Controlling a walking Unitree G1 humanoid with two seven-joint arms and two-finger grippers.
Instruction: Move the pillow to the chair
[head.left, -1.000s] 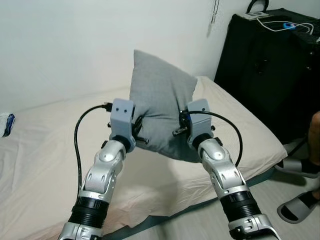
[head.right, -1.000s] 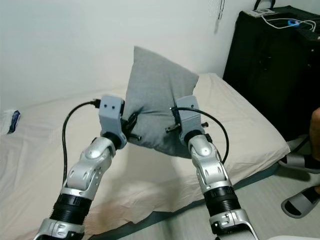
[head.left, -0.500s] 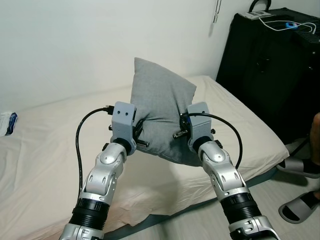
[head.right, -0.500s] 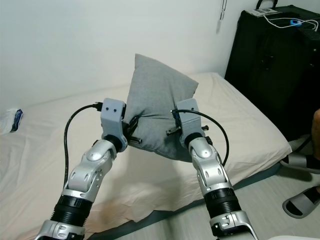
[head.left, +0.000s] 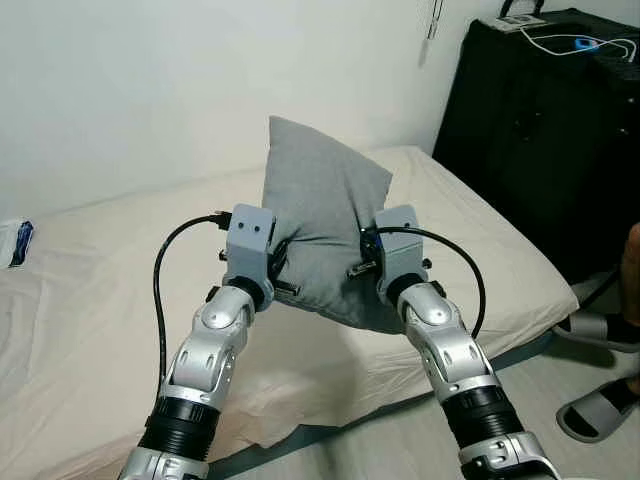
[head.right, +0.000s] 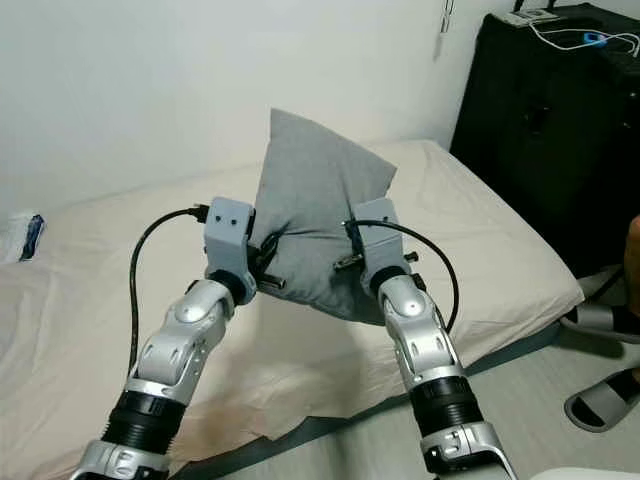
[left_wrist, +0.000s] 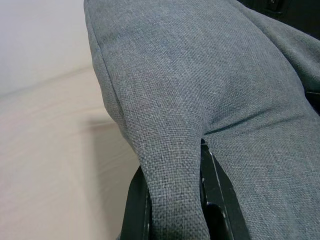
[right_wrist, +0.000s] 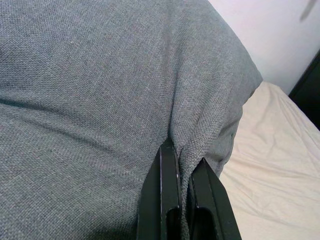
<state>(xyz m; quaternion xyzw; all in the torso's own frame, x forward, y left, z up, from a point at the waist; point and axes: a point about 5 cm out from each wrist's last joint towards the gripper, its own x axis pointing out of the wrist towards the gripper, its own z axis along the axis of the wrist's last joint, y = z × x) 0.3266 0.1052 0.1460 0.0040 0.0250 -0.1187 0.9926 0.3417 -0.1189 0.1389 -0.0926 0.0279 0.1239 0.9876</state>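
Grey pillow (head.left: 322, 235) is held up over the bed (head.left: 90, 300), left tool (left_wrist: 172, 200) pinching its 9 o'clock edge, right tool (right_wrist: 182, 187) clamped on its 3 o'clock edge. Hardly any shift from a second ago, so the carry's barely begun; no chair around.

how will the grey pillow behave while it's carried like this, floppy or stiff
Likely soft rather than stiff: the grey pillow bunches into folds where the left gripper and right gripper pinch it. Probably light, since two edge pinches hold it above the bed. It may sag or swing between them.
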